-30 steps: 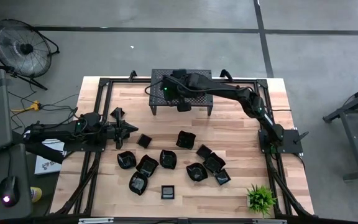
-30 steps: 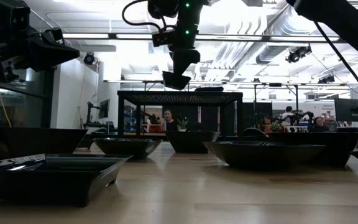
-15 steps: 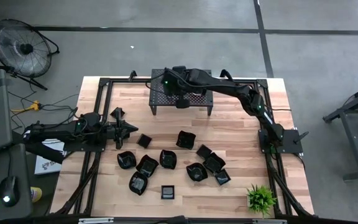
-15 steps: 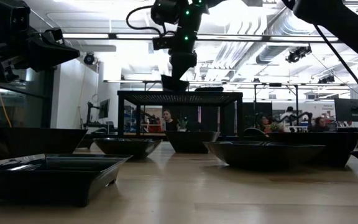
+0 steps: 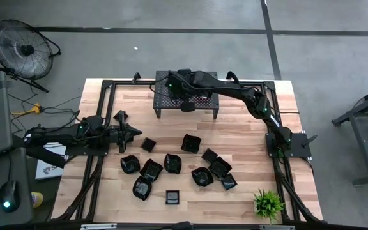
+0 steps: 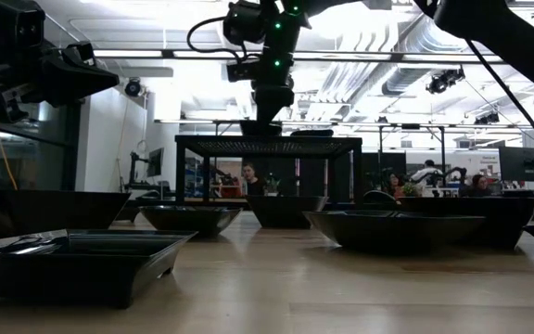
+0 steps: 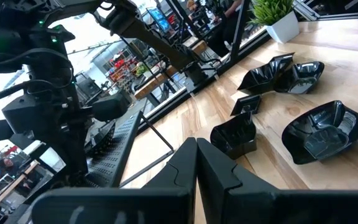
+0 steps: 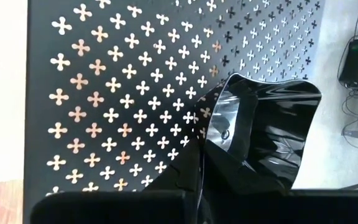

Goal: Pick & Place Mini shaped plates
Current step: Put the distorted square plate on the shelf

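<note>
The right gripper point(image 5: 185, 104) pinches a mini shaped plate point(image 8: 272, 137) on the perforated stand point(image 5: 204, 101); the left gripper point(image 5: 135, 133), fingers together, holds nothing.

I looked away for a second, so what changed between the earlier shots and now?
The right gripper came down over the perforated stand, lowering its mini plate onto the stand's top, still gripped. The left gripper and the plates on the table stayed put.

Glossy black plate point(image 8: 263, 140) pinched at rim over perforated stand point(image 8: 123, 81).
</note>
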